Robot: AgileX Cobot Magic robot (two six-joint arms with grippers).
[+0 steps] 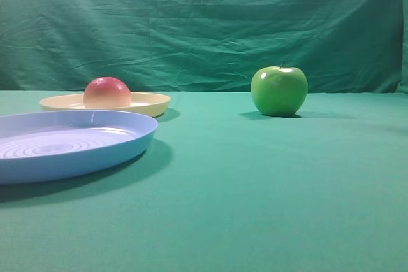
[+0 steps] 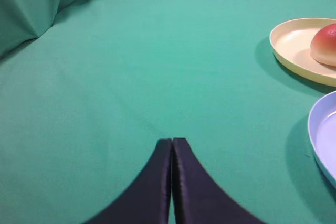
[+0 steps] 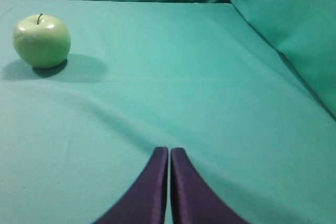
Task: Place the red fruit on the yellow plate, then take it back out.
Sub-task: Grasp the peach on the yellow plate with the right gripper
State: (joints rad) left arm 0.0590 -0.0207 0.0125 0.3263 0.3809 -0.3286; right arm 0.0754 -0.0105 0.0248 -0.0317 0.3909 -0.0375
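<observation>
The red fruit rests on the yellow plate at the left of the exterior high view. In the left wrist view the same red fruit lies on the yellow plate at the far right, well away from my left gripper, which is shut and holds nothing above bare cloth. My right gripper is also shut and holds nothing, far to the right of the plate. Neither gripper shows in the exterior high view.
A light blue plate with ringed grooves sits in front of the yellow one, its rim at the right of the left wrist view. A green apple stands at mid-right, also far left of the right gripper. Green cloth covers table and backdrop.
</observation>
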